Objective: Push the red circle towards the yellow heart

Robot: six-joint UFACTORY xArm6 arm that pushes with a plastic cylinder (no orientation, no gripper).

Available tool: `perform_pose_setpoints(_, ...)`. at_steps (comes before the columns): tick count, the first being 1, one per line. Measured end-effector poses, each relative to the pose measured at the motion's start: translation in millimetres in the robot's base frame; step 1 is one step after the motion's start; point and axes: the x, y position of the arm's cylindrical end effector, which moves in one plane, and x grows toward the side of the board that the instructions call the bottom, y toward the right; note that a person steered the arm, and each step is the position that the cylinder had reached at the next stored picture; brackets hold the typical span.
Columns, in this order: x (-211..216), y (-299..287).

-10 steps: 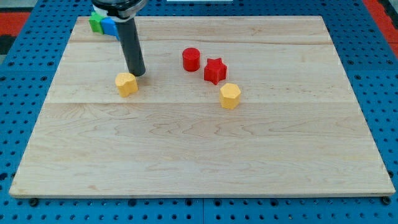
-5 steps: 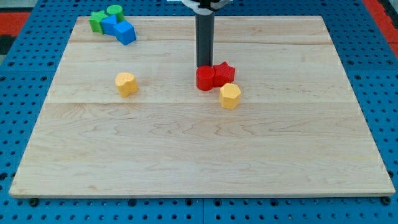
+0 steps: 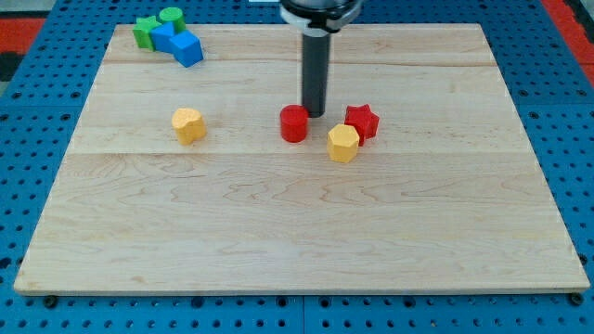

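A: Camera view, item one: what has changed?

B: My tip (image 3: pixel 316 113) has come between the small red circle block (image 3: pixel 294 123) and the red star block (image 3: pixel 362 122). The circle, formerly touching the star, now sits apart, slightly leftward. The star has shifted right, by the yellow hexagon block (image 3: pixel 342 143).

A: Meaning?

B: Circle freed; yellow heart block (image 3: pixel 188 124) remains well left on the wooden board (image 3: pixel 278 232). Tip stands at the circle's right-far edge (a fair pushing side).

A: Orientation? Claw?

B: Upright cylinder, round; no facing direction. No claw: bare rod.
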Motion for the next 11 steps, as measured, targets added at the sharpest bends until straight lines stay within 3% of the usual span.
perform_pose_setpoints(3, 53.0, 3.2)
perform_pose_setpoints(5, 53.7, -51.9)
perform_pose_setpoints(6, 75.5, -49.3)
perform_pose_setpoints(7, 71.2, -75.8)
perform_pose_setpoints(11, 19.7, -81.7)
